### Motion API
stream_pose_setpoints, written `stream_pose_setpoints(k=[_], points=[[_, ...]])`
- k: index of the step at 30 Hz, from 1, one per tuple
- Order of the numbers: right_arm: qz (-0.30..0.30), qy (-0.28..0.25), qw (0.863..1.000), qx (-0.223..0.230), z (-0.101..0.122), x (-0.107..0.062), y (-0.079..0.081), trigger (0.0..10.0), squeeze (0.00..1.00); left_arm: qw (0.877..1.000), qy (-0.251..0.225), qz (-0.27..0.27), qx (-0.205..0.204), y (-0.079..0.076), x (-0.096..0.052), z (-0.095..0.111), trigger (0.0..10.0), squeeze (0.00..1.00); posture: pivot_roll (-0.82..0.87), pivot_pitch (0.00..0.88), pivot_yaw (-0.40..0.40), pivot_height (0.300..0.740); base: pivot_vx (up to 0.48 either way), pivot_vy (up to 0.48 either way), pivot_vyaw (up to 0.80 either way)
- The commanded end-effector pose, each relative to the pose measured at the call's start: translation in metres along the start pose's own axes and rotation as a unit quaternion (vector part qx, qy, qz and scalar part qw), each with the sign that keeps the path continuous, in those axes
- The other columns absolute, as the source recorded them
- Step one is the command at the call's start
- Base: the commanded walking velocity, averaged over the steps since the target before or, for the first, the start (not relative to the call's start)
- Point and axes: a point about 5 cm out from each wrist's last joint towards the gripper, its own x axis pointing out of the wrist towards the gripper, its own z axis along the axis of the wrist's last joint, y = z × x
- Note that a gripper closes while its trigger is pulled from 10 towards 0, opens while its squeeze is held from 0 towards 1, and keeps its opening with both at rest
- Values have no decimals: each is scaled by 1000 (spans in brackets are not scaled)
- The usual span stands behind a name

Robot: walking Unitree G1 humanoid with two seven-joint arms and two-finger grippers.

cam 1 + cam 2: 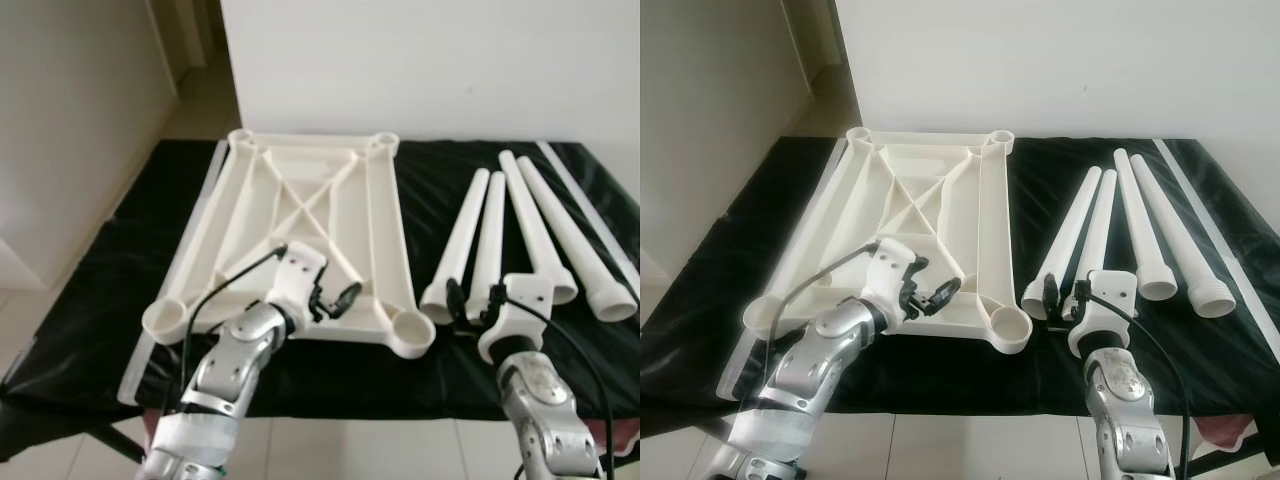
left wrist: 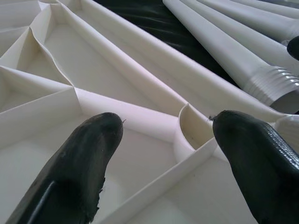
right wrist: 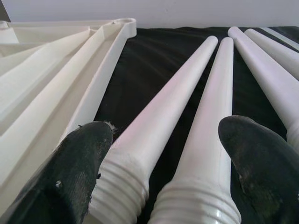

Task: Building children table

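Observation:
A white plastic table top (image 1: 300, 215) lies upside down on black cloth, ribs up, with a round socket at each corner. Four white legs lie side by side to its right. My left gripper (image 1: 335, 300) hovers open over the ribs near the top's near edge, close to the near right socket (image 1: 410, 328); its fingers (image 2: 93, 154) hold nothing. My right gripper (image 1: 475, 300) stands open at the near, threaded ends of the two leftmost legs (image 3: 135, 158) (image 3: 205, 163), with its fingers either side of them and not closed.
Black cloth (image 1: 90, 310) covers the low work surface, whose front edge runs just below the grippers. A thin white strip (image 1: 590, 210) lies along the far right. A white wall stands behind, and tiled floor shows at the left and front.

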Motion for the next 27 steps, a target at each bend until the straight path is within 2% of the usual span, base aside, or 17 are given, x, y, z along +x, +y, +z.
stream_pose_setpoints(k=[1, 6, 9, 11, 15, 17, 19, 21, 23, 25, 27], points=[[-29, -5, 999, 22, 5, 5, -7, 10000, 0, 1000, 9, -6, -3, -1, 0, -5, 10000, 0, 0, 0, 36, 740, 0, 0, 0], [-59, 0, 997, 47, 8, 11, -15, 10000, 0, 1000, 10, -9, -2, -1, 0, -5, 10000, 0, -3, 0, 40, 740, 0, 0, 0], [-102, 31, 991, 82, 11, 25, -28, 10000, 0, 1000, 11, -12, -1, -2, 0, -5, 10000, 0, -15, 0, 54, 740, 0, 0, 0], [-106, 40, 989, 90, 11, 29, -31, 10000, 0, 1000, 12, -12, -2, -2, 0, -5, 10000, 0, -15, 0, 54, 740, 0, 0, 0], [-143, 90, 982, 89, 7, 42, -43, 10000, 0, 1000, 15, -19, -4, -4, -1, -6, 10000, 0, -19, 0, 63, 740, 0, 0, 0], [-147, 94, 980, 91, 7, 43, -44, 10000, 0, 1000, 15, -19, -4, -4, -2, -6, 10000, 0, -19, 0, 63, 740, 0, 0, 0], [-175, 113, 976, 69, 9, 50, -48, 10000, 0, 1000, 19, -18, -4, -4, -4, -8, 10000, 0, -16, 0, 62, 740, 0, 0, 0], [-175, 123, 975, 64, 8, 52, -48, 10000, 0, 1000, 20, -18, -5, -4, -4, -8, 10000, 0, -16, 0, 62, 740, 0, 0, 0], [-162, 151, 968, 117, 7, 61, -44, 10000, 0, 1000, 24, -18, -7, -5, -7, -10, 10000, 0, -10, 16, 56, 740, 0, 0, 0], [-159, 153, 966, 132, 7, 62, -43, 10000, 0, 1000, 24, -18, -8, -6, -8, -10, 10000, 0, -10, 16, 56, 740, 0, 0, 0], [-158, 153, 967, 129, 9, 65, -42, 10000, 0, 999, 27, -16, -11, -6, -9, -12, 10000, 0, -11, 22, 54, 740, 0, 0, 0]])
